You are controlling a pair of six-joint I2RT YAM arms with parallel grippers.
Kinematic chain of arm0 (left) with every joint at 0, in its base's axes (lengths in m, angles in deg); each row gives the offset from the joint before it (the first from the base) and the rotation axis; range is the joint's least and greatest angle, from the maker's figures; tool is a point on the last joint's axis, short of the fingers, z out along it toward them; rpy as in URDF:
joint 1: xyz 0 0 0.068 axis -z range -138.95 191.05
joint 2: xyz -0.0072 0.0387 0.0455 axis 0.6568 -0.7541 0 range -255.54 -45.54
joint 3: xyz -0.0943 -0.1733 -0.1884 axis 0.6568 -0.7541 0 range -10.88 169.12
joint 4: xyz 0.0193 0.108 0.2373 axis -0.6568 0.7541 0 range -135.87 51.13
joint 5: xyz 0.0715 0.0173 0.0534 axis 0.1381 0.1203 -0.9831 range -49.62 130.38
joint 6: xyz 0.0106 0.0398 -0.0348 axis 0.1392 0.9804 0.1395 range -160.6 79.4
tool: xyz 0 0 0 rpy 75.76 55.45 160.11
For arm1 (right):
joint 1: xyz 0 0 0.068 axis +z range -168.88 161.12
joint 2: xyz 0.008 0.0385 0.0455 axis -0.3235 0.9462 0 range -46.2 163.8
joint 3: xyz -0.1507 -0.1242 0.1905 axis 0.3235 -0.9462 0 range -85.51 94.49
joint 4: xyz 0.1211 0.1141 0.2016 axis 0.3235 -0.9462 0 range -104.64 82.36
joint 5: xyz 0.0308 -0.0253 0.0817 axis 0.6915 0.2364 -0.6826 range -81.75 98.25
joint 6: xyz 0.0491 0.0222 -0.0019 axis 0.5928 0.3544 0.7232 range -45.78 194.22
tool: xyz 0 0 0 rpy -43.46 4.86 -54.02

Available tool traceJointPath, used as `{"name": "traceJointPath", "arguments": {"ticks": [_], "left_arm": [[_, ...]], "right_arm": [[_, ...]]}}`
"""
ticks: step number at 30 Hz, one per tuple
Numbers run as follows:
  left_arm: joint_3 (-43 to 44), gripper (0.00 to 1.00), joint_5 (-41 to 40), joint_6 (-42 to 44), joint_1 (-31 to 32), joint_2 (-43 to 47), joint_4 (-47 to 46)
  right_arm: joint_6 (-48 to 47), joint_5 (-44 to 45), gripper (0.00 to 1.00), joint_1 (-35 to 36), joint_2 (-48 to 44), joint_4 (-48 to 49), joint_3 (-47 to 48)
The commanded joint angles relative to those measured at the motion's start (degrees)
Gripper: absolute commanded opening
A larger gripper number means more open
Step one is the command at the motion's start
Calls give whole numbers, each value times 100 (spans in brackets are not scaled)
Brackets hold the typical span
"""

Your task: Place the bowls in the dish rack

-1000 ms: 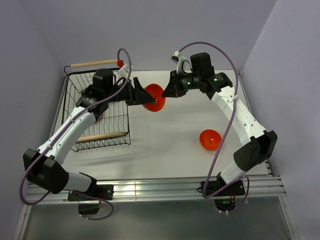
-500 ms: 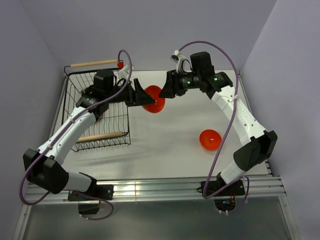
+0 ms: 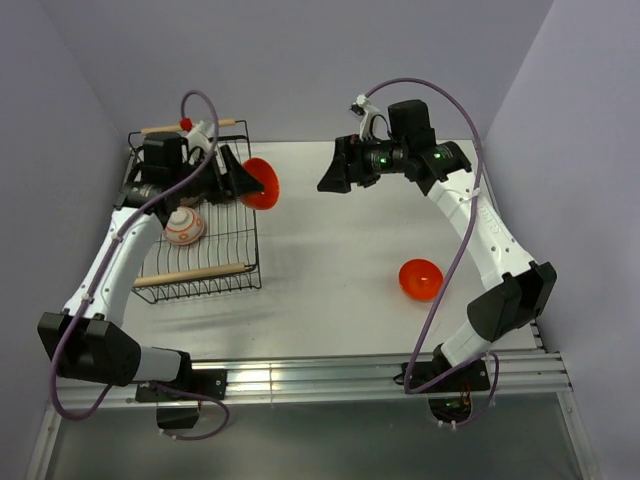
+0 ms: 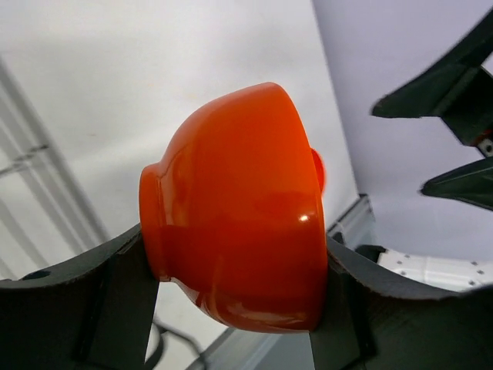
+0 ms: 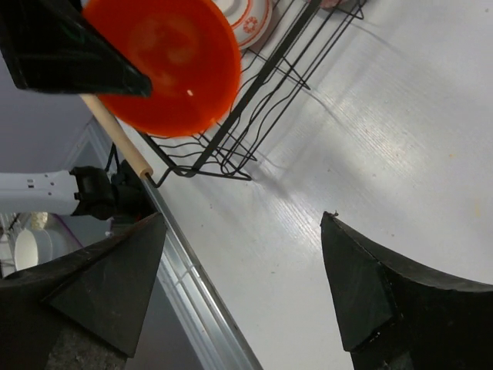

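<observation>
Beside the dish rack (image 3: 215,262), all my views show the left gripper (image 4: 235,277) pinching the orange bowl (image 4: 231,193); right gripper (image 5: 243,223) spread.

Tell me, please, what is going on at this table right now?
The left pincer is shut on a glossy orange bowl, holding it tipped on its side in the air at the edge of the black wire dish rack. A red-and-white patterned bowl already sits in the rack. The right pincer hangs open and empty above the table's far side. A second orange bowl waits on the table near the right arm.
</observation>
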Motion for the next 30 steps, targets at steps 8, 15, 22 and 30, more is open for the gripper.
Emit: {"name": "traceJointPath", "arguments": {"ticks": [8, 15, 22, 30], "left_arm": [[1381, 0, -1034, 2009, -1716, 152, 1960], [1418, 0, -2476, 3048, -2086, 46, 2560], [873, 0, -3593, 3664, -2086, -7, 2771], [600, 0, -4376, 3910, -2078, -455, 2974]], "right_arm": [[-40, 136, 92, -347, -274, 93, 84], [-84, 233, 92, -382, -336, 120, -126], [-172, 268, 92, -417, -327, 111, -302], [-225, 259, 92, -470, -300, 137, -478]]}}
